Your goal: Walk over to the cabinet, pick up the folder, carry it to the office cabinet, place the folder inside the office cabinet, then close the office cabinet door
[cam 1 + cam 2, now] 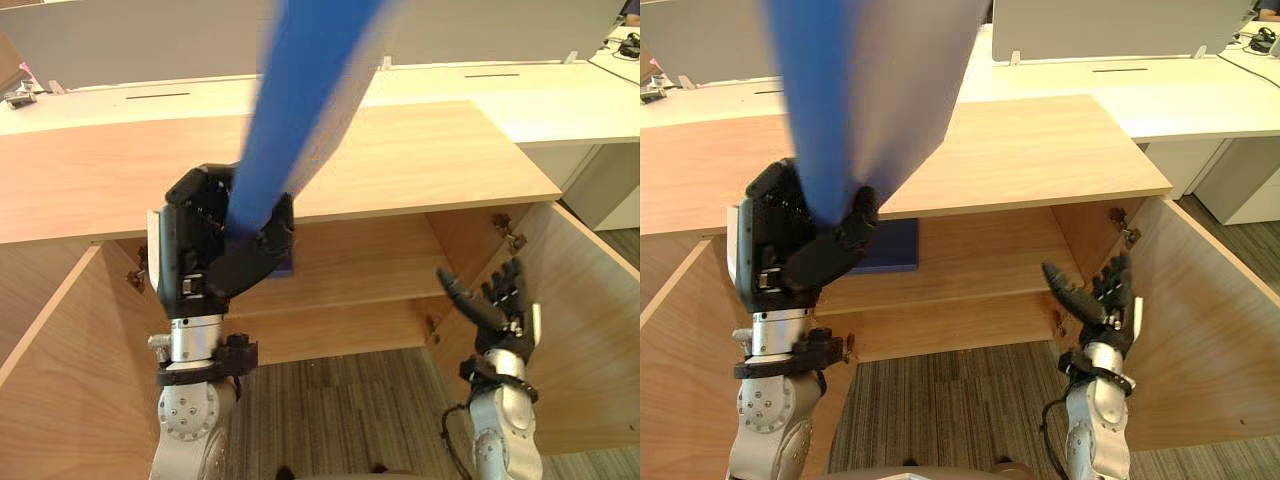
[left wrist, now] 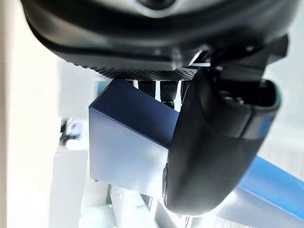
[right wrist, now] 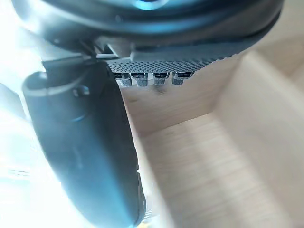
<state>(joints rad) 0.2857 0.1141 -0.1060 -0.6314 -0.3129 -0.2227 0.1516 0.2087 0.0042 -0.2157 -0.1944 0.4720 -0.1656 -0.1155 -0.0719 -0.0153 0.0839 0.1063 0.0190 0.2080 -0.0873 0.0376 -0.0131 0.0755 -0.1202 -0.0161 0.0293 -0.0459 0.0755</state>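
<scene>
At the centre left of the left eye view, the left hand [image 1: 215,255] is seen closed around the lower part of the blue folder [image 1: 290,120], with fingers and thumb curled tightly on it. The folder is held nearly upright and slightly tilted, its upper part running up to the top edge of the frame. Its lower end is in the hand, held up in front of the office cabinet [image 1: 420,150]; just under the front edge of the wooden top, another dark blue folder is seen lying inside the cabinet. In the left wrist view, the thumb [image 2: 213,156] is pressed across the folder's dark blue end. At the lower right, the right hand [image 1: 495,305] is raised with its fingers straight and spread, and nothing is held in it. It is positioned in front of the cabinet opening, beside the inner face of the right door [image 1: 590,330], below the hinges [image 1: 508,232]. Both the right door and the left door [image 1: 70,380] are swung fully open. A pale desk [image 1: 560,95] is noted behind the cabinet, across the top of the frame, and grey carpet [image 1: 340,400] at the bottom centre. Print on the folder cannot be made out.
</scene>
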